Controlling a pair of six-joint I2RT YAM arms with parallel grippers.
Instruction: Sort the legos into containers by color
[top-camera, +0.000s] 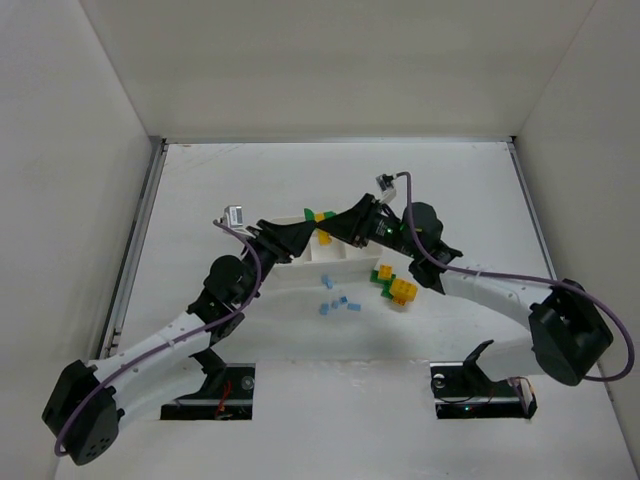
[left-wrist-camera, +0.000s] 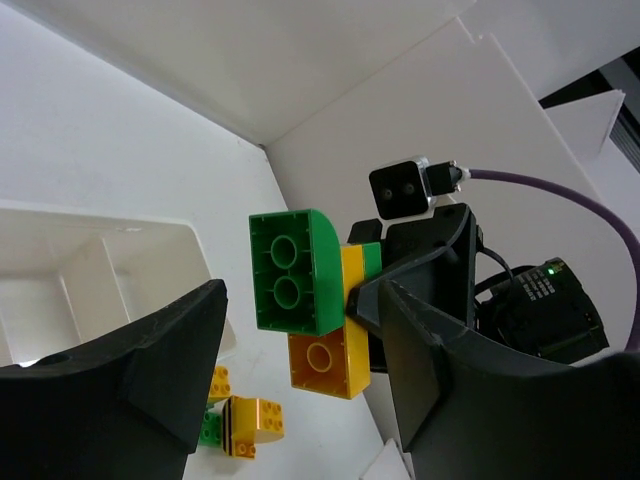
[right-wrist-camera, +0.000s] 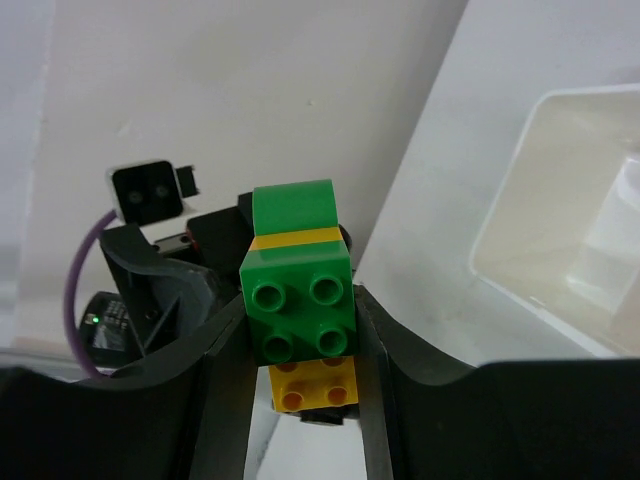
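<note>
My right gripper (right-wrist-camera: 300, 315) is shut on a stack of joined legos: a green brick (right-wrist-camera: 300, 300), a yellow-orange brick (right-wrist-camera: 315, 385) under it, and a curved green piece (right-wrist-camera: 292, 208) with a yellow band. It holds the stack above the white tray (top-camera: 340, 262). My left gripper (left-wrist-camera: 300, 300) is open, and the same stack (left-wrist-camera: 295, 270) sits between its wide jaws with a gap on the left side. In the top view both grippers meet at the stack (top-camera: 320, 215). Light blue legos (top-camera: 336, 303) and a green and yellow cluster (top-camera: 395, 285) lie on the table.
The tray's square compartments show in the left wrist view (left-wrist-camera: 100, 260) and the right wrist view (right-wrist-camera: 570, 230). Loose yellow and green bricks (left-wrist-camera: 240, 420) lie on the table by the right arm. White walls enclose the table on three sides.
</note>
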